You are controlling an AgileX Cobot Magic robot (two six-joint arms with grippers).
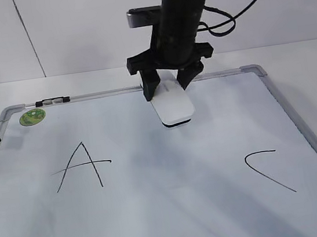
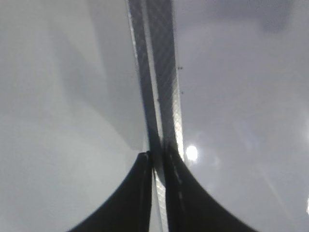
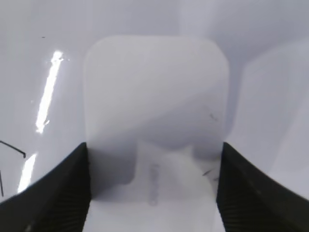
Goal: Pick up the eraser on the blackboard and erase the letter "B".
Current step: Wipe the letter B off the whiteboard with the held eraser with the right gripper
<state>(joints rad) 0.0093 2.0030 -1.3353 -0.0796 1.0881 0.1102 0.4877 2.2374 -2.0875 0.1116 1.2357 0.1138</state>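
The eraser (image 1: 172, 106) lies directly between the jaws of the right gripper (image 1: 167, 88), above the far middle of the blackboard (image 1: 176, 209), just near of its far frame rail. Its long axis runs roughly far-to-near, slightly slanted, and the two fingers straddle its far end across the short width. In the right wrist view the black fingers stand at either long side of the white block; they are grasping it. The dark felt underside shows along the near edge, and the eraser is held up in the air, well above the surface.

No letter "B" is visible anywhere on the board. Between the "A" (image 1: 82, 165) at the near left and the "C" (image 1: 267, 168) at the near right the surface is blank, with only a faint greyish smudging, so my judgement is that the erasing is done or nearly so.

The left gripper (image 2: 157, 159) is clenched, its fingertips together over the left frame rail of the board, well apart from the eraser; the right arm is plainly the one at work.

The board is smooth and glossy, lying flat on the pale tabletop (image 1: 302, 55). A green sticker (image 1: 32, 117) and a small clip (image 1: 52, 101) sit at the far left corner, away from the eraser.
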